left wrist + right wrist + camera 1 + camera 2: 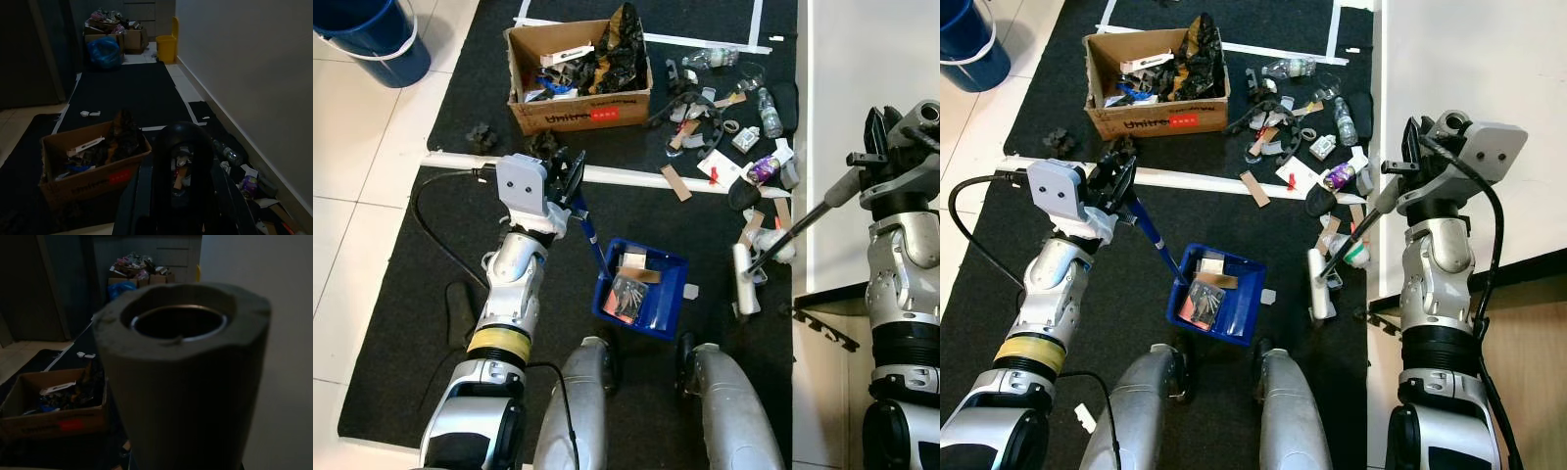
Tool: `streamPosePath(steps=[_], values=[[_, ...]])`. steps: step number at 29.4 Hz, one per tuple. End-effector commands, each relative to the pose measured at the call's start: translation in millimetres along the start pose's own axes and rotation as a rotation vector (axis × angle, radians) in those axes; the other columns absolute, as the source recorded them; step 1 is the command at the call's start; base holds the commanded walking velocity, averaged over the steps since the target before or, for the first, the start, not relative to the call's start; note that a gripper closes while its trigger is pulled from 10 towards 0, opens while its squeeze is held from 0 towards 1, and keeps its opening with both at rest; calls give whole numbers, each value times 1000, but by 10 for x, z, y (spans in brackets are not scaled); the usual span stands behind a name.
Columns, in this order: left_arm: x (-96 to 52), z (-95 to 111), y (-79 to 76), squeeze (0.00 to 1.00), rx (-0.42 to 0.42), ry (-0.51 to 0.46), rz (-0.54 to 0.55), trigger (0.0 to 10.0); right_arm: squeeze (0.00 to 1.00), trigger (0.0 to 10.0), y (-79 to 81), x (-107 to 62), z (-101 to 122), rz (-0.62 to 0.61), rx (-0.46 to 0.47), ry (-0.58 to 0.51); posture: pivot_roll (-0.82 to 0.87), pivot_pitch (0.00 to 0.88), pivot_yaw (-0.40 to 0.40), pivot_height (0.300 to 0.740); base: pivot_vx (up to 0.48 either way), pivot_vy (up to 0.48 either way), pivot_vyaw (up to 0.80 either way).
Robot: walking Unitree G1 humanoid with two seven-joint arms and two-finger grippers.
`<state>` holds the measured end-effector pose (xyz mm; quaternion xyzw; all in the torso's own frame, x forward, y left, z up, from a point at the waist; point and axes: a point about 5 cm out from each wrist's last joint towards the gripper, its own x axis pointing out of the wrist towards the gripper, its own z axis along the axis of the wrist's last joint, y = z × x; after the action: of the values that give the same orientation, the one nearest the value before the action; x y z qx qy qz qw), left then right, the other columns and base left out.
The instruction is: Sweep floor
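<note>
A cardboard box full of clutter is seen at eleven o'clock; a blue bag and yellow bin at twelve.

free: bare black mat left of blue dustpan | blocked: litter pile ahead-right; cardboard box ahead; broom head beside dustpan; white wall right

The two head views are evenly and brightly lit, sharp throughout, with soft shadows under the silver arms. Both wrist views are dim and murky. A grey padded tube end is rendered large and blurred, while the distant brown cardboard box is kept clearer.
</note>
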<state>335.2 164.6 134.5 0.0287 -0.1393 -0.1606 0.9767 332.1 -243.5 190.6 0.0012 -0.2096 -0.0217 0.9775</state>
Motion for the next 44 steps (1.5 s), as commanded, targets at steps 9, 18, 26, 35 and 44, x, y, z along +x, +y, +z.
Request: streamPosePath(steps=[9,18,26,35,44], values=[[-223,-339,-121,0,-24,167,-17,10000,0,10000,582,-493,-484,132,-8,136,74,336,-26,740,0,0,0],[-218,-342,-141,0,-24,168,-13,10000,0,10000,878,-586,-540,100,231,160,67,336,-24,740,0,0,0],[-180,-328,-165,0,-31,159,-10,10000,0,10000,867,-522,-494,2,410,164,53,329,-29,740,0,0,0],[-168,-337,-187,0,-37,158,-11,10000,0,10000,781,-459,-460,-44,477,149,49,323,-30,740,0,0,0],[-150,-335,-187,0,-39,156,-8,10000,0,10000,675,-386,-394,-45,458,130,46,312,-30,740,0,0,0]])
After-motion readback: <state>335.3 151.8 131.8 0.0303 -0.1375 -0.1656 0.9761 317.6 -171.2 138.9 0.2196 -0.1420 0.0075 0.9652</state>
